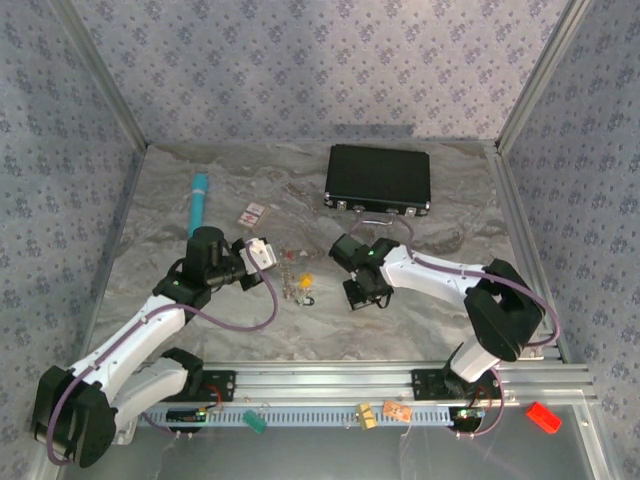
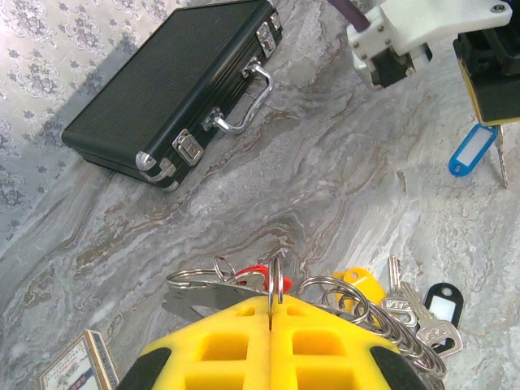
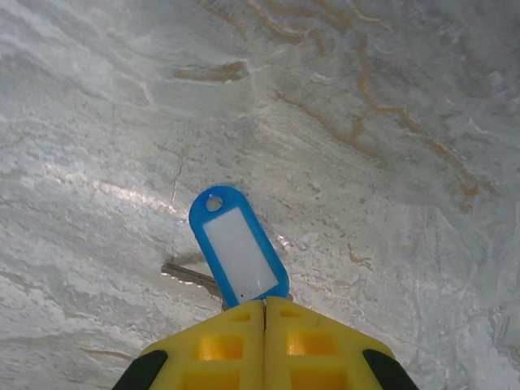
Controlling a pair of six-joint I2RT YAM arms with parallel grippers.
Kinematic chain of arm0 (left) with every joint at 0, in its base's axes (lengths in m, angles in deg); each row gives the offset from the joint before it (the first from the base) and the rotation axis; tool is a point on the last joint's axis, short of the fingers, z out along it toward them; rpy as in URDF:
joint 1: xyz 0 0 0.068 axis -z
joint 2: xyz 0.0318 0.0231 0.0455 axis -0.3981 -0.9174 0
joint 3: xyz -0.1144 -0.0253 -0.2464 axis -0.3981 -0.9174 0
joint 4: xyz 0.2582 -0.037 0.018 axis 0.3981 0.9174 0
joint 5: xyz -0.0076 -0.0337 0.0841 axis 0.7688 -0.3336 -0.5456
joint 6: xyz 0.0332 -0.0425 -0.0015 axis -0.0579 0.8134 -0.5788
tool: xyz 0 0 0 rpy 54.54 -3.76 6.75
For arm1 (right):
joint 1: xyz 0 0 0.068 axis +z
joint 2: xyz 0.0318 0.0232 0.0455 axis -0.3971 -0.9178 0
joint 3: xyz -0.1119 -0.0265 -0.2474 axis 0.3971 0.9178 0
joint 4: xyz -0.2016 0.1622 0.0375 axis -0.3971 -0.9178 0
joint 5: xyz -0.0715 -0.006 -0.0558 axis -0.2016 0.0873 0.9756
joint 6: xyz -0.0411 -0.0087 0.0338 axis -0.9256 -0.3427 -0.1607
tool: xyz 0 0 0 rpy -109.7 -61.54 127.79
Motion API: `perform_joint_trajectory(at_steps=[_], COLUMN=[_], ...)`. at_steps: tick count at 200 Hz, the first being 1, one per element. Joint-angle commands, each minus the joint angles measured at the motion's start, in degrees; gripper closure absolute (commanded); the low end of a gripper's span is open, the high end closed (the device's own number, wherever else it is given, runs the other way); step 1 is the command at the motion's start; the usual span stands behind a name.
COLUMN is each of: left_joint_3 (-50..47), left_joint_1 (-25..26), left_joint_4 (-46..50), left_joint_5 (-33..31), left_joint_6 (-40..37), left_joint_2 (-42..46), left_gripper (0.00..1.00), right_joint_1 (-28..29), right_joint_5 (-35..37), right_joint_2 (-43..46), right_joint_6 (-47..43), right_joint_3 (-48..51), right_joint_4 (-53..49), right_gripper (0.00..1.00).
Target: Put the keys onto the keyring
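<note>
— Between the yellow fingers (image 2: 219, 349) of the left claw (image 2: 270, 305), what is that sliver of metal?

— The keyring (image 2: 278, 280), standing on edge. The left claw is clenched on it: both fingers meet with no gap, and the thin silvery loop rises straight out of the seam.

— And the rest of the bunch?

— Just ahead of those fingertips and to their right, on the marbled table (image 2: 341, 187). A yellow key (image 2: 357, 283) sits among more silvery rings. A dark key (image 2: 443, 305) lies further right beside bare metal blades. Something red (image 2: 258, 272) pokes out just left of the pinched loop.

— The right claw?

— Clamped as well. The right claw (image 3: 265, 307) has its fingers pressed together on the near end of the blue key (image 3: 240, 248), whose blue head with a white label juts forward from the tips. A metal blade (image 3: 188, 274) shows under it to the left. I cannot tell whether it touches the table.

— How do the two claws stand?

— From above they face each other, apart, with the loose keys between them, nearer the left one. A black case (image 2: 175, 81) lies well beyond the left claw, its handle turned toward the fingers, and a small card (image 2: 77, 366) sits just beside that claw's left finger.
</note>
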Motion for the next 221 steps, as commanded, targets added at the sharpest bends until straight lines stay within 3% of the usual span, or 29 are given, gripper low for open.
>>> perform_joint_trajectory(at_steps=[1,61,94,111,127,173,221], left_joint_3=[0.09,0.06,0.07,0.07,0.07,0.07,0.1], left_joint_1=[0.26,0.19,0.19,0.19,0.19,0.19,0.24], left_joint_4=[-0.09,-0.09,-0.03,0.01,0.0,0.09,0.08], left_joint_5=[2.09,1.58,1.24,1.24,1.21,1.1,1.12], left_joint_6=[0.2,-0.1,-0.25,-0.21,-0.36,-0.43,-0.44], left_joint_2=[-0.47,-0.29,-0.16,-0.09,-0.13,0.02,0.1], left_gripper=[1.0,1.0,1.0,1.0,1.0,1.0,1.0], right_joint_1=[1.67,4.69,5.06,5.25,5.47,5.73,6.02], right_joint_5=[0.14,-3.21,-3.42,-2.16,-1.44,-1.04,-0.73], right_joint_2=[-3.35,-8.53,-8.47,-8.12,-7.95,-6.83,-7.11], right_joint_6=[-5.67,-5.11,-4.36,-3.84,-3.55,-1.86,-1.54], right_joint_3=[-1.66,-3.85,-3.81,-3.59,-3.46,-3.81,-3.99], right_joint_4=[-1.22,2.67,3.07,2.88,2.7,2.6,1.32], right_gripper=[1.0,1.0,0.85,0.7,0.65,0.63,0.68])
